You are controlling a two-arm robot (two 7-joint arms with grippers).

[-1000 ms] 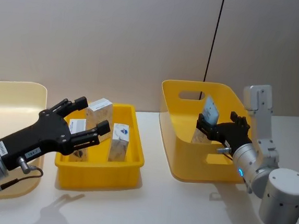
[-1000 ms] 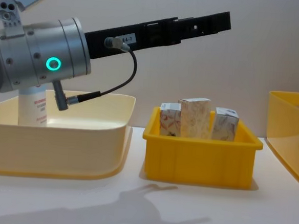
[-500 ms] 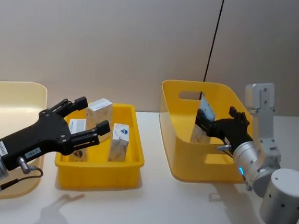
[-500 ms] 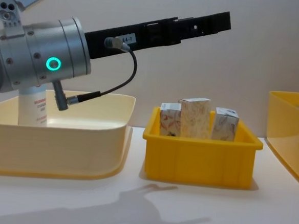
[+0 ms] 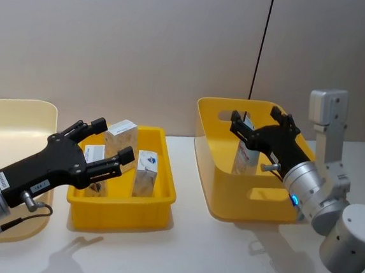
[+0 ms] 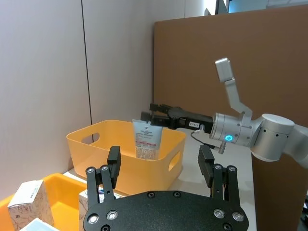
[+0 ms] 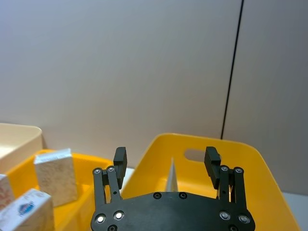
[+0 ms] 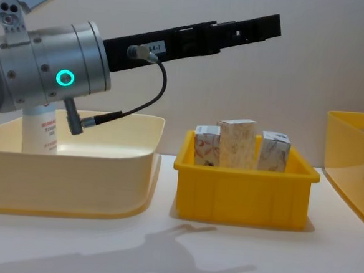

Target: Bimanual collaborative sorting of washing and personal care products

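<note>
Just below my right pincer (image 5: 257, 119), whose fingers are spread wide over the big yellow tub (image 5: 219, 191), the pale-blue tube (image 6: 147, 140) stands up tall inside it, far from my left pincer (image 5: 113, 140), which hangs open over the cartons (image 5: 146, 171).

Cream tub (image 8: 105, 168): far left, wide and shallow.
Yellow tray (image 8: 243, 194): centre, just beside the cream tub (low walls).
Deep yellow tub (image 5: 228, 199): right, handle cutouts.
Table (image 5: 191, 258): white.
Wall (image 5: 146, 44): plain beige.
</note>
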